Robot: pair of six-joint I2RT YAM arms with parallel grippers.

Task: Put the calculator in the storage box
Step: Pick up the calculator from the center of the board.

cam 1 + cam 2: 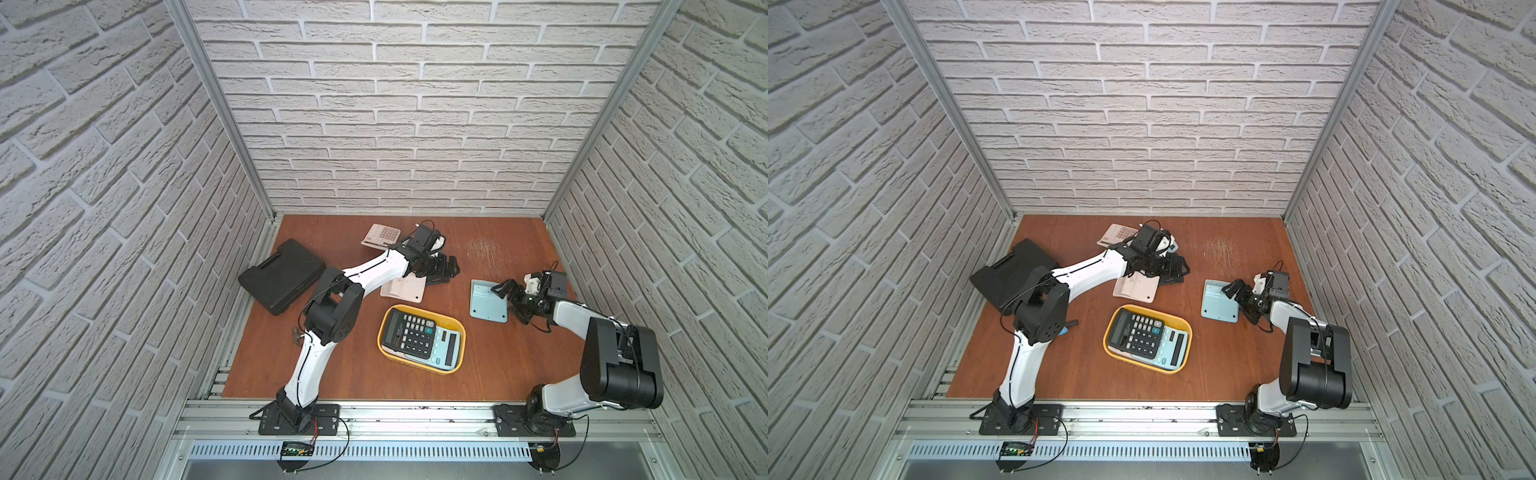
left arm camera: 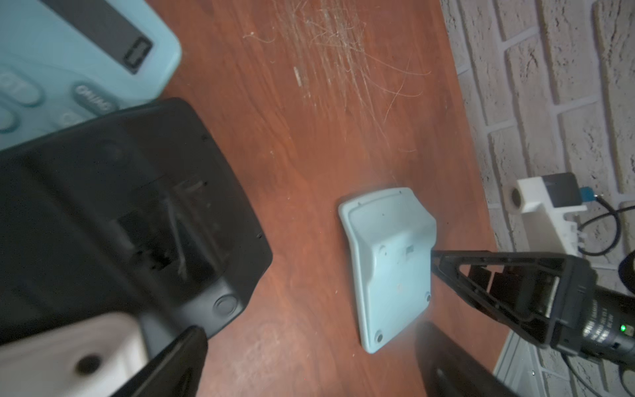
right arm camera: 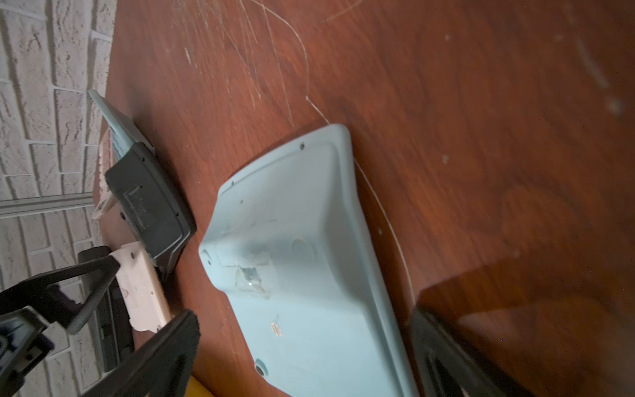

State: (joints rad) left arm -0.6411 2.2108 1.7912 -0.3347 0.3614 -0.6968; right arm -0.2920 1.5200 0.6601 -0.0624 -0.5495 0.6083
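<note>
Both sets of jaws stand spread wide and hold nothing. Nearest the arms' bases, the storage box (image 1: 419, 365) already carries a black calculator (image 1: 409, 334) lying over a blue calculator (image 1: 446, 349). Just beyond it, the right gripper (image 3: 304, 314) hovers over a face-down calculator (image 3: 309, 223), pale blue, flat on the table (image 1: 353, 374), near the box's far corner but apart from it. Whether a fingertip touches it I cannot tell. It looks light and stiff: a smooth plastic shell, likely slippery, and wedge-shaped with one end thicker. The long side edges near the middle seem the best hold, with the fingertips brought right down to the wood. Farther back, the left gripper (image 2: 311, 330) hangs beside a heap of calculators (image 2: 120, 223).
</note>
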